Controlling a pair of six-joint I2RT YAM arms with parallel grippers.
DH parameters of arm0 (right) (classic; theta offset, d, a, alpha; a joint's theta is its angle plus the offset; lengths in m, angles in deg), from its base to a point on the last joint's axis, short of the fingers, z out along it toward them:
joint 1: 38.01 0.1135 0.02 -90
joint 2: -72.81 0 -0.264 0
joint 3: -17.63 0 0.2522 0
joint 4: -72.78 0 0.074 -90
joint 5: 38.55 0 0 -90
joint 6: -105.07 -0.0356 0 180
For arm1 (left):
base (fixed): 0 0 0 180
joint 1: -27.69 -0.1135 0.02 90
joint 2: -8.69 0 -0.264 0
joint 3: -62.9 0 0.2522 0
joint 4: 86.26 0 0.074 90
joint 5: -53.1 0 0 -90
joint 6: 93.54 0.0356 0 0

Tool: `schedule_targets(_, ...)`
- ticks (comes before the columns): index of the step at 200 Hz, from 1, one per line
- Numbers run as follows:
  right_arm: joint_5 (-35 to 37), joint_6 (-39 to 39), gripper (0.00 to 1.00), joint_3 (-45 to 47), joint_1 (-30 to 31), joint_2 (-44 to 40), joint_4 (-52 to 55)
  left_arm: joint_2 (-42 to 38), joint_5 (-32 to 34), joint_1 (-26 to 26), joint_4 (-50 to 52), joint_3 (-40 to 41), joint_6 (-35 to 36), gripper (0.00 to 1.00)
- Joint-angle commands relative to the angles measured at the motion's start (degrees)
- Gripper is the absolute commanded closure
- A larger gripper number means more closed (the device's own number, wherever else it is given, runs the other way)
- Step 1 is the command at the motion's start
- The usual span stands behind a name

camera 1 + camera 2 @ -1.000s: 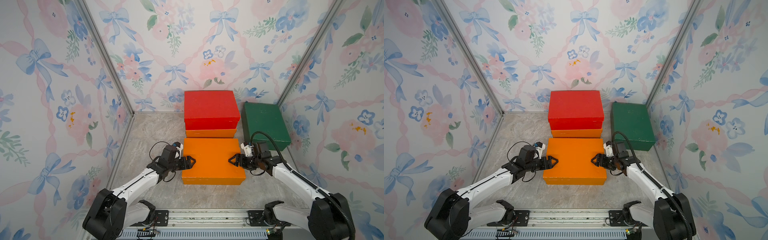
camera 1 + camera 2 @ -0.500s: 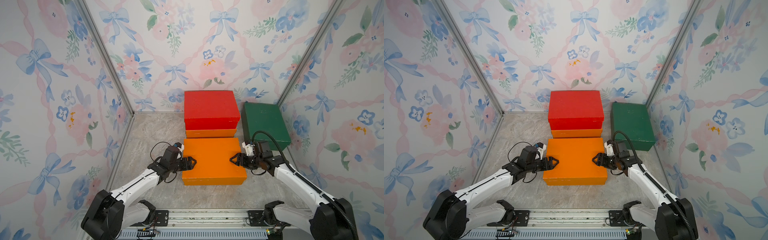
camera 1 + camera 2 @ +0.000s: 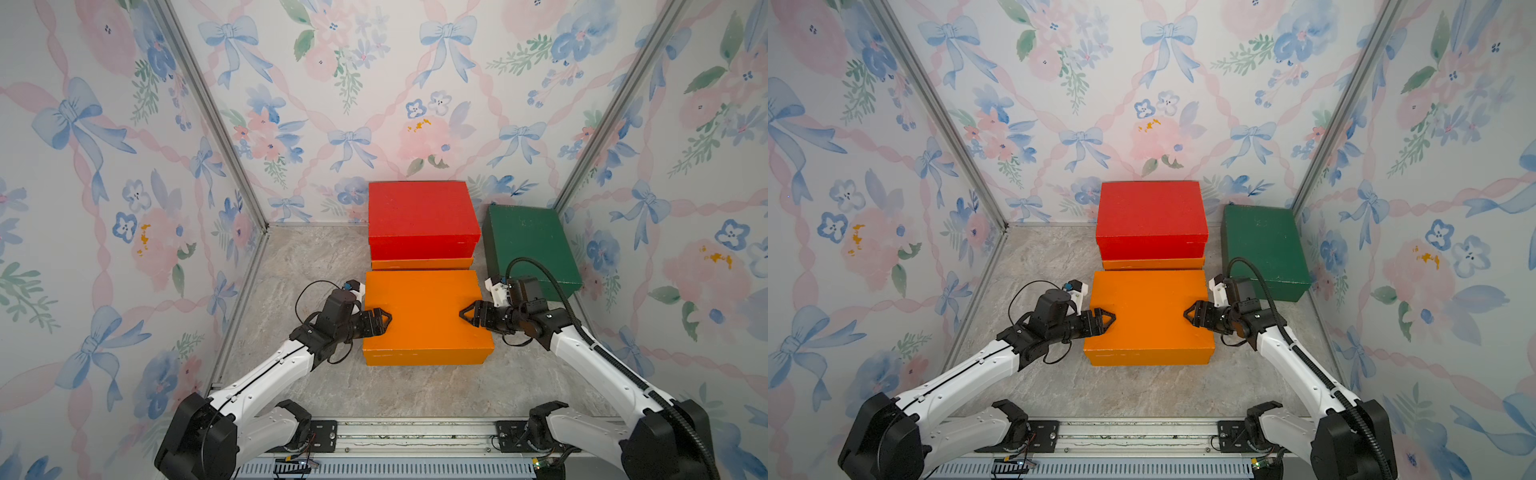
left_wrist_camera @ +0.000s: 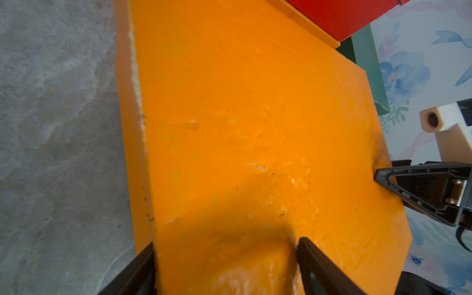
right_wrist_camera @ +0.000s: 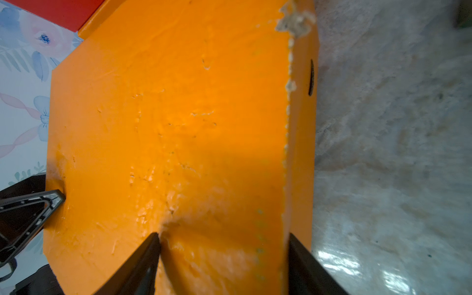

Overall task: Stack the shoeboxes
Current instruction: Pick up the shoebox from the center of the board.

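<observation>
Where left claw (image 3: 388, 320) and right claw (image 3: 461, 314) pinch near orange shoebox (image 3: 424, 316) ends, floor (image 3: 307, 257) open leftward

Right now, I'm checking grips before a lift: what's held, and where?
The near orange shoebox, at its short ends: jaws of the right gripper look clamped on one end; left gripper straddles the other, grip uncertain.

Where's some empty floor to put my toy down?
Best spot: the bare floor between the left wall and the red shoebox. There's also a strip between the near orange shoebox and the metal rail. The right side is crowded: the green shoebox and the right arm fill it.
</observation>
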Motion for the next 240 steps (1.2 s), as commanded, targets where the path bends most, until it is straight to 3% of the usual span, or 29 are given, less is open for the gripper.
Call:
schedule_targets(1, -3.8, 0.7, 0.28, -2.9, 2.3, -0.9, -0.1, -2.1, -7.3, 2.4, -7.4, -3.4, -0.2, 0.18)
schedule_targets(240, -4.1, 2.4, 0.27, -18.3, 3.0, -0.2, 6.2, 0.3, -5.0, 3.3, -7.3, -18.0, 1.2, 0.19)
